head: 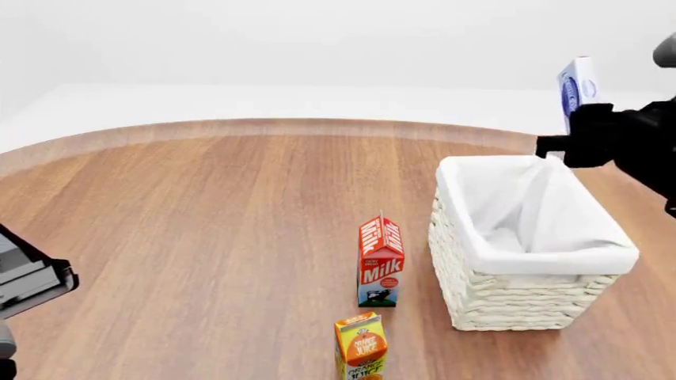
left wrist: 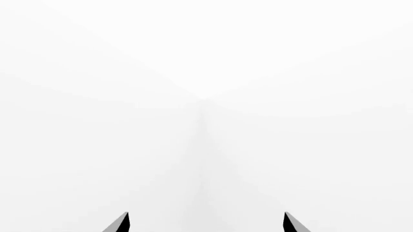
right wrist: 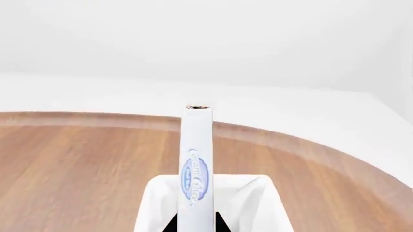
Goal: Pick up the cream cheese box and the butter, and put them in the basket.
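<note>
In the head view my right gripper [head: 575, 119] is shut on the cream cheese box [head: 577, 89], a flat blue-and-white box held upright on edge above the far end of the white woven basket [head: 528, 293]. The right wrist view shows the box [right wrist: 195, 169] edge-on, clamped between both fingers, with the basket's liner [right wrist: 252, 203] below it. My left gripper [left wrist: 206, 223] stands open facing a blank white surface, nothing between its fingertips; only part of the left arm [head: 27, 277] shows in the head view. The butter is out of view.
A red milk carton [head: 381, 261] stands just left of the basket. An orange juice carton [head: 362, 347] stands in front of it near the view's lower edge. The round wooden table [head: 211, 206] stretches out to the left.
</note>
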Robot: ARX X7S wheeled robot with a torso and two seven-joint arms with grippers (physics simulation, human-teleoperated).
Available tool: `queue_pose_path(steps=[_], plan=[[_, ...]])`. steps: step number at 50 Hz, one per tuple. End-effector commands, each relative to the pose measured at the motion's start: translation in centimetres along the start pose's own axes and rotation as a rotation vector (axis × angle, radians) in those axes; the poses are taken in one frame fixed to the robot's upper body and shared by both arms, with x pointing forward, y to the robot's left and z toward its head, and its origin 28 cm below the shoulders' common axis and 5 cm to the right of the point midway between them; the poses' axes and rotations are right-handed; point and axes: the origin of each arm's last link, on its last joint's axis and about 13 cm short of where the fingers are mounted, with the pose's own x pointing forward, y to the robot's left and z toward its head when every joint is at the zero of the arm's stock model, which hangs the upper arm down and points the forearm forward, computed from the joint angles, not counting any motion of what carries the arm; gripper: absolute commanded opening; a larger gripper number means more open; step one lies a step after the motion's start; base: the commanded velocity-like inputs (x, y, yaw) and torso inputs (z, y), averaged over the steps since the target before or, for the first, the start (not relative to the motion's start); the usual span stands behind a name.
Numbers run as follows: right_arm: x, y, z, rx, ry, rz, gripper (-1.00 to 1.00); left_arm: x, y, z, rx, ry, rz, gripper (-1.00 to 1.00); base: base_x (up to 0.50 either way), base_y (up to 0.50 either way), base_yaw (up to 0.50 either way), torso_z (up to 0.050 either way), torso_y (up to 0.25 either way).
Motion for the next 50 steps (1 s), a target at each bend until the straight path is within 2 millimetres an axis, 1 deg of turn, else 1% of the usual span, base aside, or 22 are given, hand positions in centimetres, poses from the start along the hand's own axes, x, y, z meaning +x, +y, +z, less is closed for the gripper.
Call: queue_pose_path(steps=[1, 4, 5, 7, 11, 12, 15, 19, 30, 36, 45, 50], plan=[[2.1, 0.3, 0.7, 0.012, 0.006, 0.011, -1.0, -0.1, 0.2, -0.1, 0.013, -0.01, 0.001, 1.0, 0.0, 0.0, 0.0, 0.0, 0.0], [2.9, 0.3, 0.1, 0.013, 0.034, 0.0, -1.0, -0.1, 0.2, -0.2, 0.014, -0.009, 0.0, 1.0, 0.0, 0.0, 0.0, 0.0, 0.0], [3.2, 0.3, -0.2, 0.03, 0.062, 0.02, -1.0, -0.1, 0.2, -0.2, 0.014, -0.009, 0.0, 1.0, 0.0, 0.0, 0.0, 0.0, 0.0], [3.3, 0.3, -0.5, 0.032, 0.08, 0.036, -1.0, -0.1, 0.1, -0.2, 0.013, -0.008, -0.001, 1.0, 0.0, 0.0, 0.0, 0.0, 0.0], [3.9, 0.4, -1.9, 0.033, 0.105, 0.028, -1.0, -0.1, 0.1, -0.2, 0.013, -0.006, -0.004, 1.0, 0.0, 0.0, 0.0, 0.0, 0.003], [4.2, 0.4, -2.6, 0.033, 0.123, 0.026, -1.0, -0.2, 0.0, -0.2, 0.013, -0.006, -0.006, 1.0, 0.0, 0.0, 0.0, 0.0, 0.0], [4.6, 0.3, -3.4, 0.033, 0.138, 0.019, -1.0, -0.2, 0.0, -0.2, 0.013, -0.008, -0.007, 1.0, 0.0, 0.0, 0.0, 0.0, 0.0], [4.8, 0.2, -3.9, 0.031, 0.147, 0.008, -1.0, -0.2, -0.1, -0.3, 0.012, -0.007, -0.011, 1.0, 0.0, 0.0, 0.0, 0.0, 0.0], [5.9, -0.7, -4.2, 0.036, 0.156, -0.048, -1.0, -0.2, -0.1, -0.3, 0.011, -0.005, -0.015, 1.0, 0.0, 0.0, 0.0, 0.0, 0.001], [6.1, -0.7, -4.7, 0.012, 0.179, -0.047, -1.0, -0.2, -0.1, -0.3, 0.011, -0.005, -0.017, 1.0, 0.0, 0.0, 0.0, 0.0, 0.0], [6.3, -0.6, -7.0, -0.031, 0.236, -0.055, -1.0, -0.2, -0.1, -0.3, 0.01, -0.005, -0.018, 1.0, 0.0, 0.0, 0.0, 0.002, 0.001], [6.4, -0.5, -7.4, -0.047, 0.246, -0.051, -1.0, -0.3, -0.2, -0.3, 0.01, -0.005, -0.02, 1.0, 0.0, 0.0, 0.0, 0.0, 0.0]])
